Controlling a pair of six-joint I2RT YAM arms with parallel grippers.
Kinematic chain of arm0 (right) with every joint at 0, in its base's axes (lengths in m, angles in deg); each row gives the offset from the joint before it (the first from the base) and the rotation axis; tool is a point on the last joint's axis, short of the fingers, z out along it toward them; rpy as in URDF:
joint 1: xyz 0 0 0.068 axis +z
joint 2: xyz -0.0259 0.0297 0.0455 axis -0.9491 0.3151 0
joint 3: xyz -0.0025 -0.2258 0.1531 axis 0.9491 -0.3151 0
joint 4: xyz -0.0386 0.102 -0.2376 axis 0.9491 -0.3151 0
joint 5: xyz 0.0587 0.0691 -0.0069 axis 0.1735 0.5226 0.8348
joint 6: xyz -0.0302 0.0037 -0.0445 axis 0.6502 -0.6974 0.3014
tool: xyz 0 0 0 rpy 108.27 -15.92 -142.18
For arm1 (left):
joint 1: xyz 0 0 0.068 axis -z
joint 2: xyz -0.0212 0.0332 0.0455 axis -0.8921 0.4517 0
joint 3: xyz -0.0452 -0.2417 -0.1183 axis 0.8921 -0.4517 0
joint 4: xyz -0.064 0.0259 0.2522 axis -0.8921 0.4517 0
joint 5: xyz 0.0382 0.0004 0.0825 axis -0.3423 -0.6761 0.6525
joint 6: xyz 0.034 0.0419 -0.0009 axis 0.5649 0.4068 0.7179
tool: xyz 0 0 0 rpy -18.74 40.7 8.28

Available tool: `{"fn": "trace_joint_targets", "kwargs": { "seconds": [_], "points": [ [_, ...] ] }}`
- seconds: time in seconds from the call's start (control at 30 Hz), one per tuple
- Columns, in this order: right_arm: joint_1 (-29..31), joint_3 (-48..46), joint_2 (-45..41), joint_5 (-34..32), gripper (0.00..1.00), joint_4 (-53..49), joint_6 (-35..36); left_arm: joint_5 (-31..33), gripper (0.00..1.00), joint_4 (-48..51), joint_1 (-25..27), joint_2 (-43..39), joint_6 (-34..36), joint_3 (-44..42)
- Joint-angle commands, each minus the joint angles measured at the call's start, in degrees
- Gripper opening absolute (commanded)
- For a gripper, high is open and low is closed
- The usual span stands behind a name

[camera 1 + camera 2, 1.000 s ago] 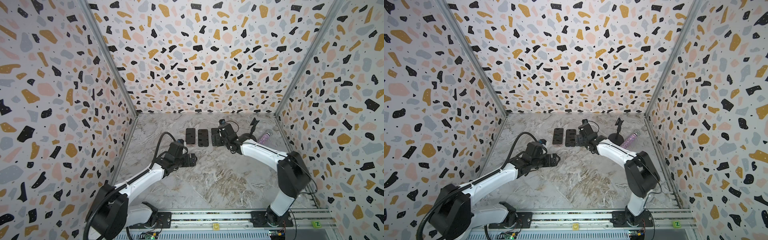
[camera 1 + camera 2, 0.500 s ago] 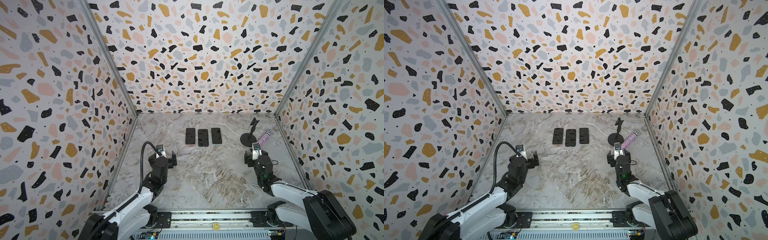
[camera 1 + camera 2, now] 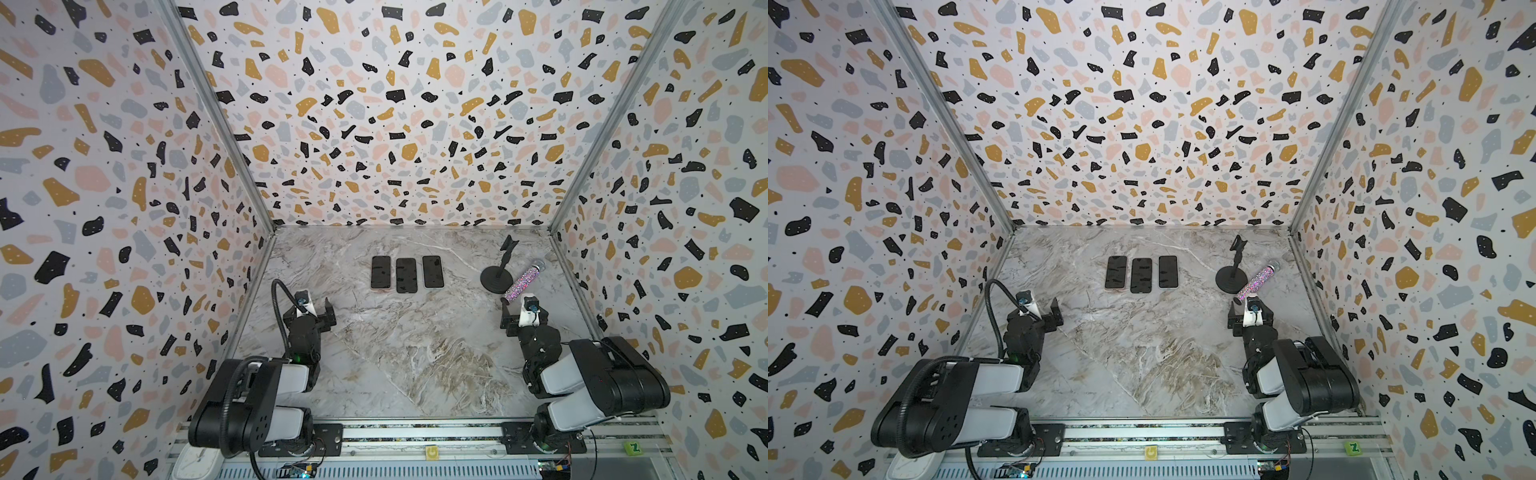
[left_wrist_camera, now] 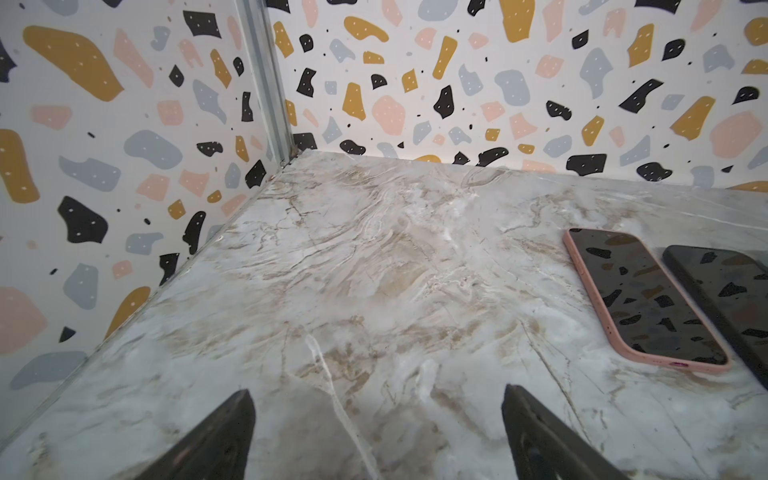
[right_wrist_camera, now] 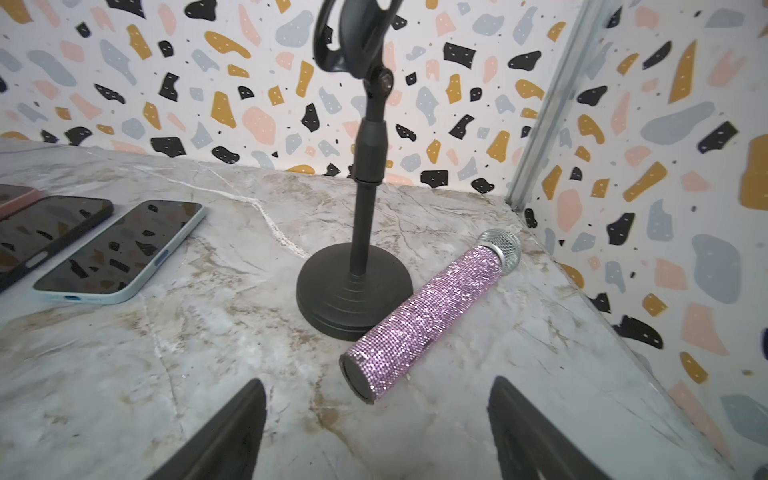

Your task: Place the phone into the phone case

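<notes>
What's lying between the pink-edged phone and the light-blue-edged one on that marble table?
A black-cased phone lies there, in a row with the pink-edged phone and the light-blue-edged phone. Both top views show it.

Your left arm (image 3: 249, 395) and right arm (image 3: 623, 382) had black joints and white shells. A ribbed black cable (image 3: 274, 291) looped to the left arm's white camera (image 3: 304, 302); a green light (image 3: 297, 356) glowed below it. The left gripper (image 4: 376, 392) and right gripper (image 5: 377, 383) had plain black fingers.
</notes>
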Motion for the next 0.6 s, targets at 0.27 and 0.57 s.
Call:
{"fn": "trace_joint_targets", "kwargs": {
  "seconds": [0.27, 0.57],
  "points": [
    [-2.83, 7.99, -0.66, 8.27, 0.86, -7.89, -1.53, -4.01, 0.93, -9.89, -0.16, 1.18, 1.21, 1.65],
    [-2.78, 8.05, -0.71, 7.91, 0.99, -7.93, -1.48, -3.58, 0.96, 10.95, -0.25, -13.35, 7.2, 2.03]
  ]
}}
